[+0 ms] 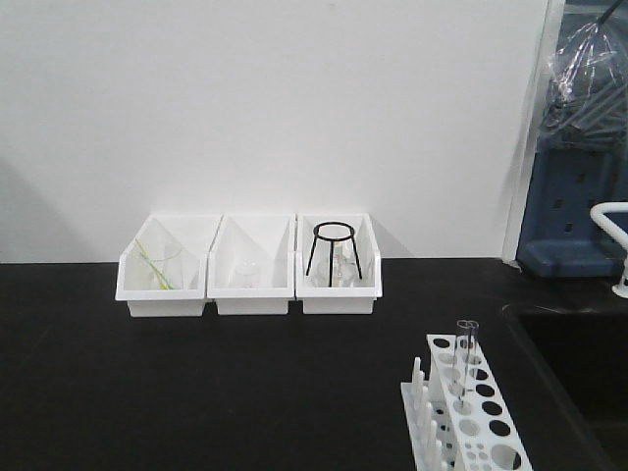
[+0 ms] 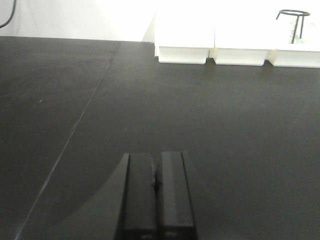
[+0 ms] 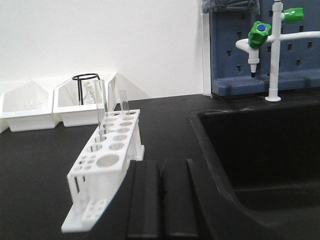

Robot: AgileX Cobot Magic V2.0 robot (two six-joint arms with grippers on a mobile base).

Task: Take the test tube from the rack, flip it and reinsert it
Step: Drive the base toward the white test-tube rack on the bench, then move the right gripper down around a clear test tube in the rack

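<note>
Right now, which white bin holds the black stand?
The rightmost bin in the front view; the black ring stand stands inside it. The other two have none.

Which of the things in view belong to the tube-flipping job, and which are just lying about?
Job: test tube, rack, left gripper and right gripper, both shut and empty.
Lying about: three bins, tripod, sink, tap, pegboard.

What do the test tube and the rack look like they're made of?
The test tube is probably glass: clear and colourless, with the background showing through it. The rack looks like moulded plastic: opaque white and smooth, with neat round holes.
</note>
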